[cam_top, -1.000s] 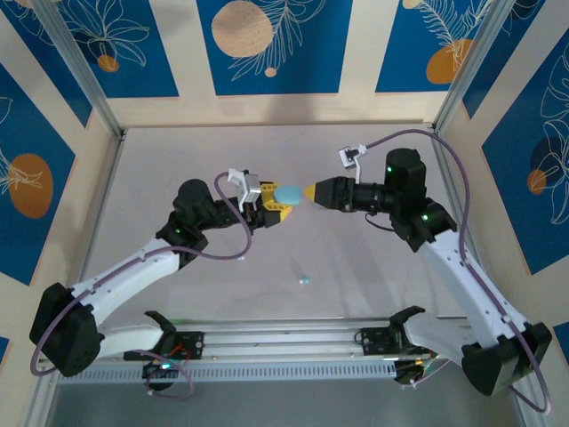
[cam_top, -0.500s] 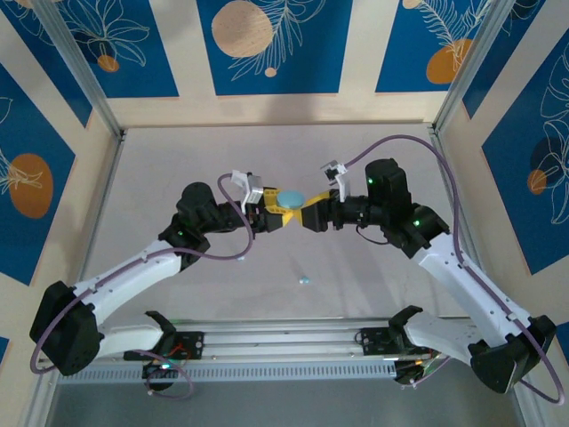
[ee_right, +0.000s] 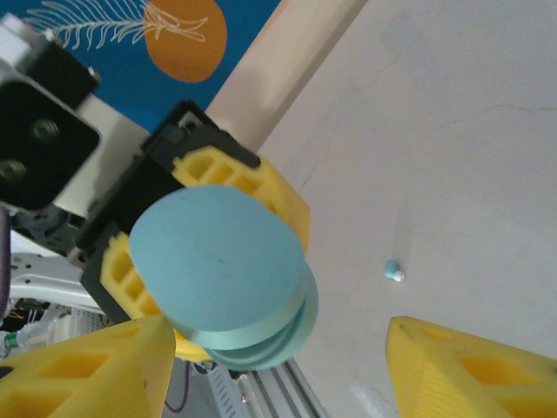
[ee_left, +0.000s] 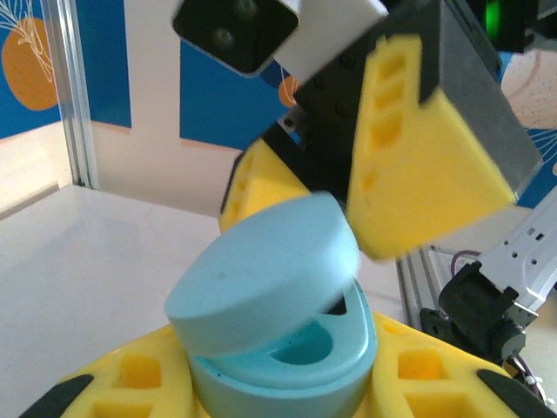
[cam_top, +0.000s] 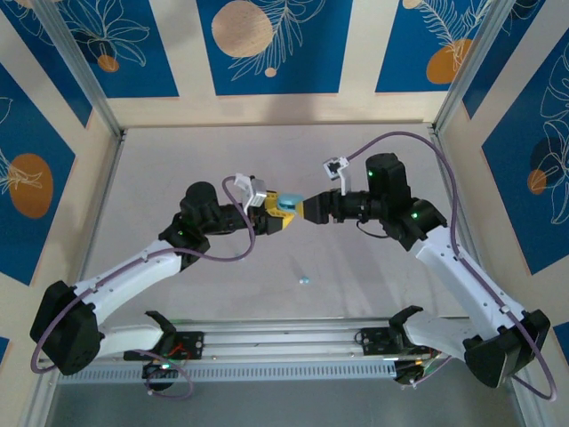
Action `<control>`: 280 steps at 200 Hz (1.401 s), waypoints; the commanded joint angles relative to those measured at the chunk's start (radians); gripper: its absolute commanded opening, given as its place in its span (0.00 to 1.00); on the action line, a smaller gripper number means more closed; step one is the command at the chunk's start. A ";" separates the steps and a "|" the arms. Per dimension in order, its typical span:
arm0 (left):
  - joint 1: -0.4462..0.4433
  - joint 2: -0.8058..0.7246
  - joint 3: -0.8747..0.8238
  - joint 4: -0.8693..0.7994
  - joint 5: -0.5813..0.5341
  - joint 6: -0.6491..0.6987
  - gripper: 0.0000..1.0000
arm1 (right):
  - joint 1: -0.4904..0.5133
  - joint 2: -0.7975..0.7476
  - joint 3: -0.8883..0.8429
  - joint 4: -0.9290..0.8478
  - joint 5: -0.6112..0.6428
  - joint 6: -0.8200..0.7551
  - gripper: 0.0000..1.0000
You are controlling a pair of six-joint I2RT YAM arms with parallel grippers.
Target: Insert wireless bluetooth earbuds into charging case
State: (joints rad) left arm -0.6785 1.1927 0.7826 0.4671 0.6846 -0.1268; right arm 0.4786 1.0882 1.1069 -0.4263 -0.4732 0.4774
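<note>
Unmoved over the last second, the one earbud (cam_top: 304,280) I can make out lies loose on the table (cam_top: 160,178), small and pale blue. It is nearer my bases than either gripper and well apart from both. What has changed is above it. The charging case (ee_left: 287,370) has tipped over a little, and its lid (ee_left: 261,279) now stands ajar, so the wrist view looks into a moulded hollow in the base. My right gripper (cam_top: 304,210) has swung in from the side and now sits right at that lid.

My left gripper (cam_top: 276,215) is clamped on the base of the case and holds it up off the table, lid side toward the right arm. My right gripper stands roughly half open with nothing in it. One finger is against the lid's edge and the other is clear of the case, though I cannot tell how firm that contact is.

I judge the step in hand to be opening the case, and it is only partly done. Next, the right fingers need to lever the lid fully back while the left grip stays firm. Then the right arm must go down to the bud on the table. That pick calls for a fine, centred pinch, since the bud is far smaller than a finger.
</note>
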 commanded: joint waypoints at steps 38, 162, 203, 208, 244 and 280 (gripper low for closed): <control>-0.019 -0.051 -0.012 0.058 0.086 0.036 0.21 | -0.031 0.045 0.028 0.007 0.002 0.075 0.65; -0.019 -0.143 -0.097 0.076 -0.162 0.063 0.21 | -0.066 -0.167 0.010 -0.188 0.229 0.131 0.64; -0.020 -0.213 -0.130 0.072 -0.224 0.069 0.21 | -0.093 -0.084 -0.081 -0.363 0.271 0.246 0.50; -0.020 -0.221 -0.133 0.069 -0.232 0.071 0.21 | -0.086 -0.063 -0.098 -0.370 0.260 0.267 0.49; -0.020 -0.280 -0.157 0.059 -0.279 0.073 0.21 | 0.065 0.078 -0.232 -0.350 0.277 0.407 0.47; -0.019 -0.307 -0.153 0.019 -0.298 0.100 0.21 | 0.220 0.162 -0.366 -0.168 0.286 0.581 0.48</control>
State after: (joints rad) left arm -0.6895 0.9062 0.6281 0.5034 0.4175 -0.0631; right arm 0.6296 1.2236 0.7902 -0.6941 -0.1928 0.9047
